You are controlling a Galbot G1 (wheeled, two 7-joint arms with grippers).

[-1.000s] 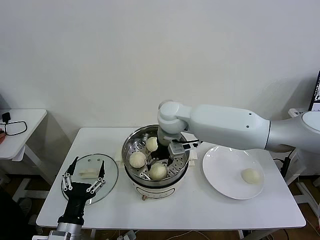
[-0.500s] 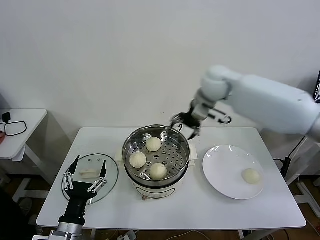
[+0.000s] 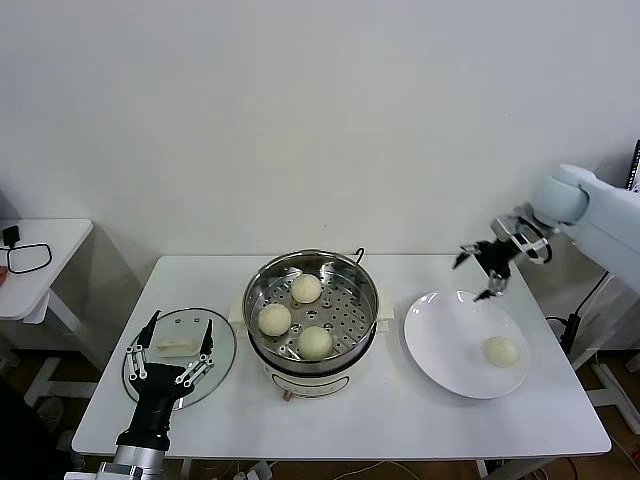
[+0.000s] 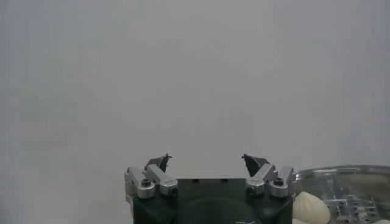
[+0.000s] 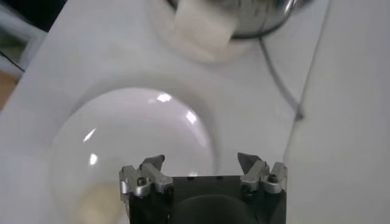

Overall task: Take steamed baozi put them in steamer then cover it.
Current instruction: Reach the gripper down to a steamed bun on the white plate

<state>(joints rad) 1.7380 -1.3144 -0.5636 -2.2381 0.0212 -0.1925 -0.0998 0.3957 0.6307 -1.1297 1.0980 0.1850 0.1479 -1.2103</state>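
Three steamed baozi point(image 3: 306, 288) point(image 3: 274, 319) point(image 3: 316, 342) lie on the perforated tray of the steel steamer point(image 3: 262, 288) at the table's middle. One more baozi point(image 3: 501, 351) rests on the white plate point(image 3: 450, 320) to the right; the right wrist view shows it blurred point(image 5: 97, 204). My right gripper point(image 3: 482, 271) hangs open and empty in the air above the plate's far edge. The glass cover point(image 3: 222, 360) with its white handle lies flat on the table at the left. My left gripper point(image 3: 168, 347) stands open over the cover, holding nothing. In the left wrist view the gripper point(image 4: 207, 162) faces the wall.
A small white side table point(image 3: 50, 262) with a black cable stands at the far left. The steamer's cord point(image 5: 277, 72) runs along the table behind the pot. The plate lies close to the table's right edge.
My right gripper has risen out of the steamer and swung right, from over the pot to above the plate's far edge. The three baozi still lie uncovered in the steamer. The left arm has not moved.
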